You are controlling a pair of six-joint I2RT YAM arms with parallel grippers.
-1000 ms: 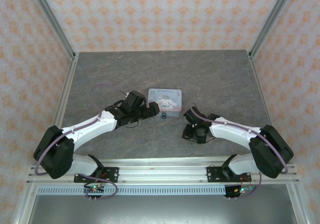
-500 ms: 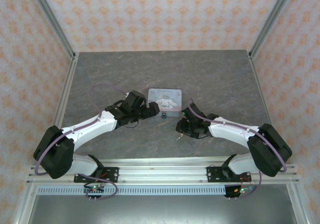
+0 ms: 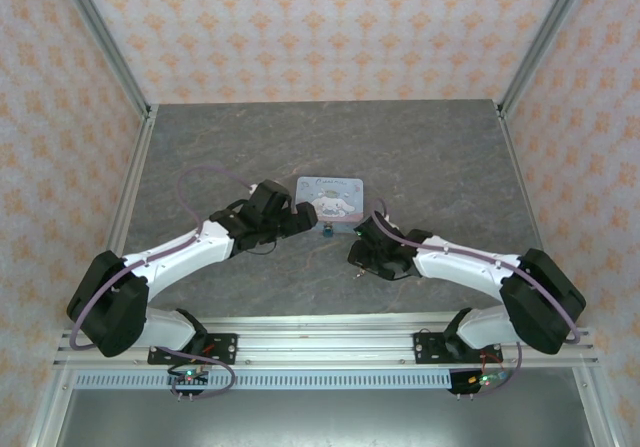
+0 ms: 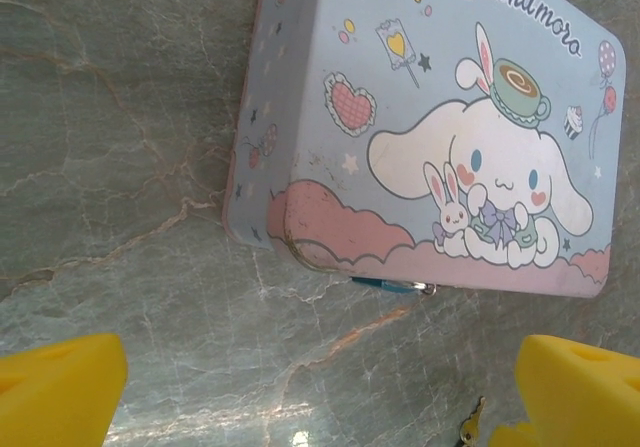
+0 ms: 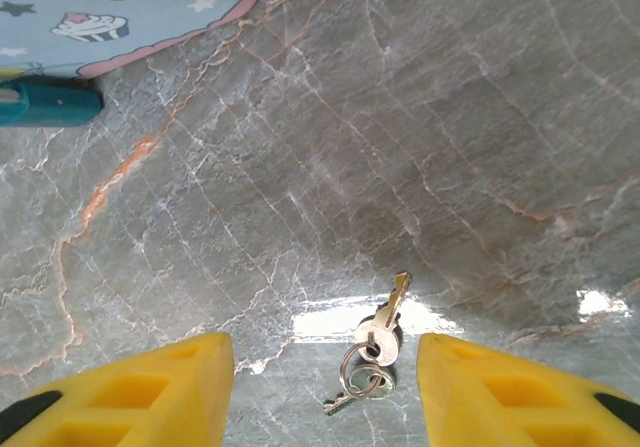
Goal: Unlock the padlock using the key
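The padlock (image 3: 327, 233) is a tiny teal block at the near edge of the pale blue cartoon tin (image 3: 330, 199); it also peeks from under the tin's rim (image 4: 385, 285) and sits at the left edge of the right wrist view (image 5: 45, 104). The key (image 5: 385, 319), silver and joined by a ring to a second key, lies on the table between my right gripper's (image 5: 325, 387) open yellow fingers, untouched. From above the key (image 3: 357, 272) is a speck just below my right gripper (image 3: 358, 252). My left gripper (image 3: 305, 222) stands wide open beside the tin, holding nothing (image 4: 320, 397).
The grey marble table (image 3: 430, 157) stretches bare behind and to both sides of the tin. Metal frame posts (image 3: 120, 207) and patterned walls enclose it. The key's tip (image 4: 470, 429) shows near my left gripper's right finger.
My right gripper has swung left toward the tin's near edge and its fingers have widened. The keys now show on the table below it. The left arm has not moved.
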